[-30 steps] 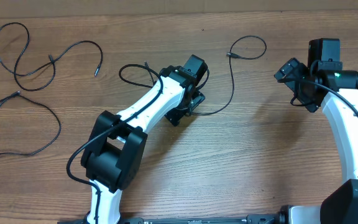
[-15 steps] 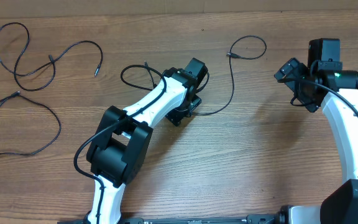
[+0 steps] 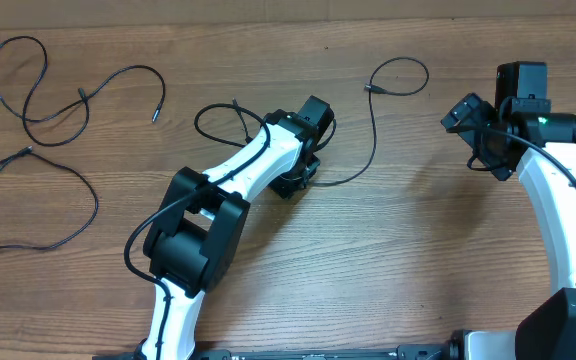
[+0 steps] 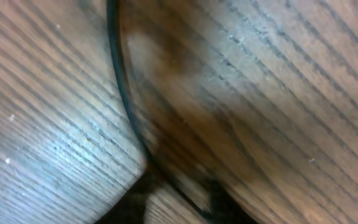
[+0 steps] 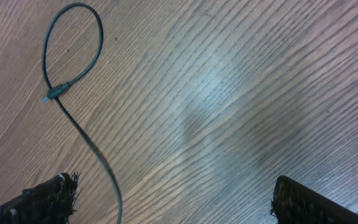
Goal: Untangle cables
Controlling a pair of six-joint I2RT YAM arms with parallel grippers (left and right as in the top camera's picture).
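One thin black cable [image 3: 374, 130] runs from a small plug and loop at the back down to my left gripper [image 3: 294, 182], which is pressed low on the table. In the left wrist view this cable [image 4: 120, 87] leads straight into the left gripper [image 4: 173, 208]. Its dark fingers stand close together about the cord, but the picture is too blurred to show a grip. Two more cables [image 3: 43, 95] [image 3: 38, 200] lie spread at the far left. My right gripper [image 3: 474, 136] hovers wide open at the right. The right wrist view shows the right gripper [image 5: 179, 205] with nothing between its fingers and the cable's loop [image 5: 73, 43] ahead.
The wooden table [image 3: 418, 260] carries nothing else. Its back edge [image 3: 268, 20] runs along the top of the overhead view. The right arm [image 3: 568, 230] rises from the front right corner.
The left gripper's fingers have closed in around the cable at the table's middle, and the left arm has shifted a little. The right arm and the other cables have not moved.
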